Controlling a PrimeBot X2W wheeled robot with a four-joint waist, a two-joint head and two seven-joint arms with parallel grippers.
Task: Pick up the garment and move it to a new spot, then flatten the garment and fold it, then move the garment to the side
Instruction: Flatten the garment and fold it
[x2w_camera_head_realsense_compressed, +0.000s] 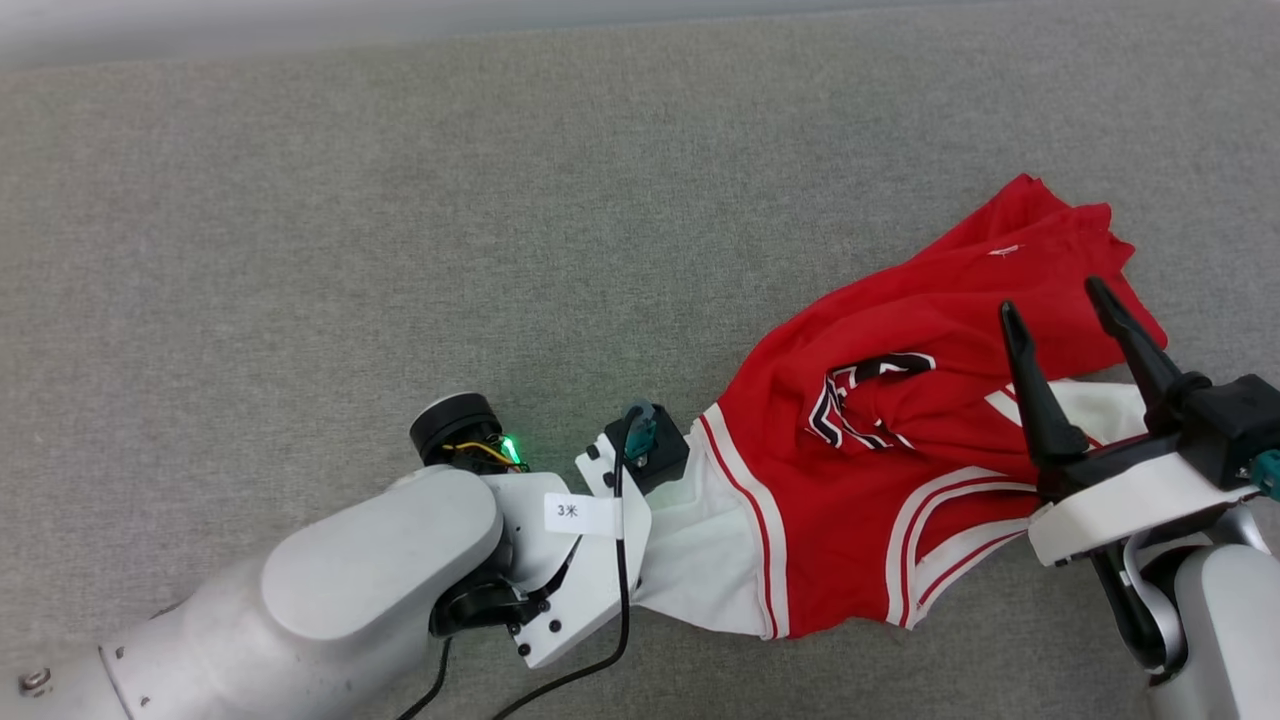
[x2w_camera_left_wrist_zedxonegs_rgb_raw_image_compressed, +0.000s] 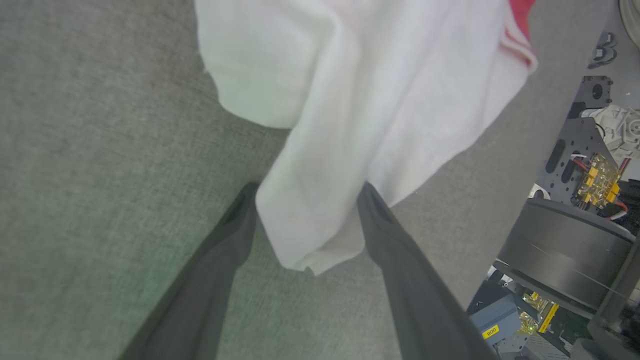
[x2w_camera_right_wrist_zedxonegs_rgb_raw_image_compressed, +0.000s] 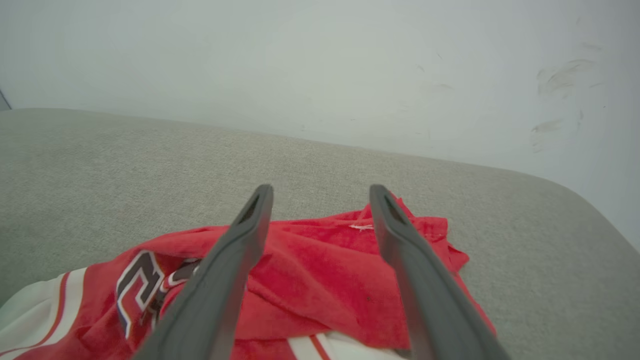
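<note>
The garment (x2w_camera_head_realsense_compressed: 880, 450) lies crumpled on the grey cloth surface (x2w_camera_head_realsense_compressed: 400, 250), red body up, with part of its black white-outlined lettering (x2w_camera_head_realsense_compressed: 850, 395) showing and a white sleeve (x2w_camera_head_realsense_compressed: 705, 550) at its near left. My left gripper (x2w_camera_left_wrist_zedxonegs_rgb_raw_image_compressed: 307, 192) is open, its two dark fingers (x2w_camera_left_wrist_zedxonegs_rgb_raw_image_compressed: 220, 265) straddling the white sleeve (x2w_camera_left_wrist_zedxonegs_rgb_raw_image_compressed: 350, 100), whose folded end lies between them. In the head view the left wrist (x2w_camera_head_realsense_compressed: 620, 480) sits at the sleeve's edge and hides the fingers. My right gripper (x2w_camera_head_realsense_compressed: 1052, 300) hovers open over the garment's right part, nothing between its fingertips (x2w_camera_right_wrist_zedxonegs_rgb_raw_image_compressed: 321, 192).
The grey surface stretches far to the left and back of the garment. A white wall (x2w_camera_right_wrist_zedxonegs_rgb_raw_image_compressed: 320, 65) rises behind it, and the surface's rounded edge (x2w_camera_right_wrist_zedxonegs_rgb_raw_image_compressed: 590, 210) runs close on the right. Parts of the robot's base (x2w_camera_left_wrist_zedxonegs_rgb_raw_image_compressed: 565, 250) show beside the surface.
</note>
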